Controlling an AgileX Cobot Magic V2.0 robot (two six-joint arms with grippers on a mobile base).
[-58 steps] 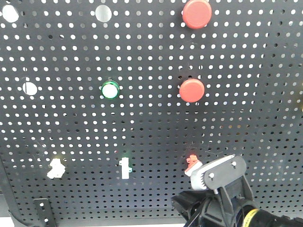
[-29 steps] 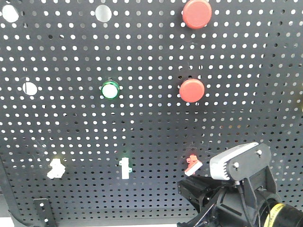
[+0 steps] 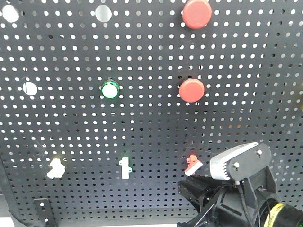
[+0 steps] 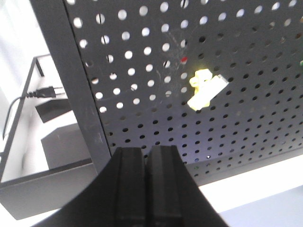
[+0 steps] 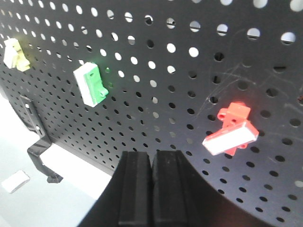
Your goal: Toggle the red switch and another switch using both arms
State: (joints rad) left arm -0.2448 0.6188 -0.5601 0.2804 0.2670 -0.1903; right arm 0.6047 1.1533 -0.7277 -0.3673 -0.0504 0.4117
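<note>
The red switch (image 3: 192, 164) is a small toggle with a red base and a white lever face, mounted low on the black perforated panel (image 3: 71, 127), below the two large round red push-buttons (image 3: 191, 90). In the right wrist view it (image 5: 232, 129) shows as a red bracket with a white slab tilted up to the right, standing proud of the board. The other switch (image 3: 55, 169), white with a faint yellow base, sits at the same height far to the left; in the left wrist view it (image 4: 204, 87) appears pale yellow, its lever angled up to the right. Between the two hangs a straight white lever with a green base (image 3: 125, 168), which the right wrist view shows as green and white (image 5: 90, 84). The right gripper (image 5: 151, 189) has its two black fingers pressed together with nothing between them, pointing at the panel just below and left of the red switch, apart from it. From the front, its light grey housing (image 3: 236, 161) sits just right of that switch. The left gripper (image 4: 146, 187) is likewise clenched on nothing, its fingers aimed at the lower panel edge, below and left of the yellow-based switch and not touching it.
</note>
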